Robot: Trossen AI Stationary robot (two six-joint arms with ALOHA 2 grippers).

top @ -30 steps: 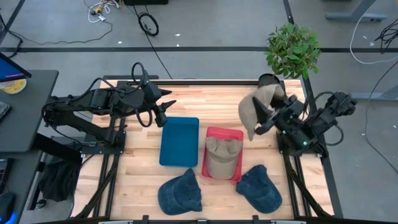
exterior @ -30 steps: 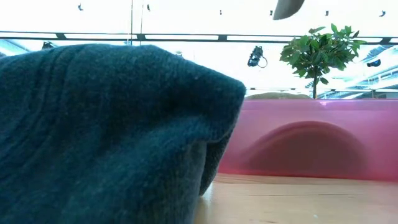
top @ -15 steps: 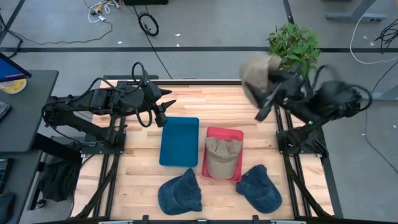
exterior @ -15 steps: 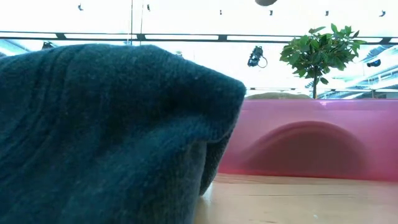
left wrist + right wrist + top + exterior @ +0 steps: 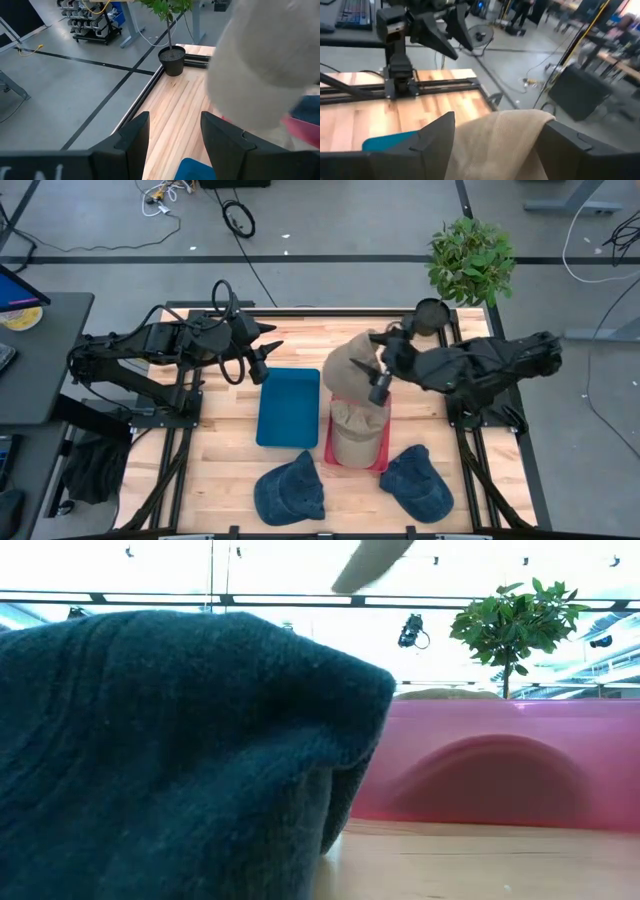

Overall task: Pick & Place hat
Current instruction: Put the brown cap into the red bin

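Observation:
My right gripper (image 5: 379, 383) reaches from the table's right to above the far end of the red tray (image 5: 341, 392) and holds a tan hat (image 5: 349, 368), which shows as a blur in the low view (image 5: 370, 560) and large in the left wrist view (image 5: 272, 55). A second tan hat (image 5: 358, 432) lies in the red tray. Two blue denim hats (image 5: 290, 488) (image 5: 417, 482) rest on the table near its near edge; one fills the low view (image 5: 170, 750). My left gripper (image 5: 264, 356) waits open above the far end of the blue tray (image 5: 288, 408). My right gripper pinches the tan hat's cloth (image 5: 495, 137) between its two fingers (image 5: 438, 142), coming from the table's right and slanting down. Which part of the hat this is, I cannot tell. The hat is lifted clear and bulges out past the fingers toward the table's left, above the red tray.
A potted plant (image 5: 470, 258) stands at the table's far right corner, and its pot shows in the left wrist view (image 5: 173, 61). The pink tray wall (image 5: 500, 765) rises behind the blue hat in the low view. Bare wood lies along the far edge between the arms.
My right arm swung up near the plant, then toward the table's left and down, carrying the tan hat from the far right corner to above the red tray's far end. The hat stayed in the gripper throughout.

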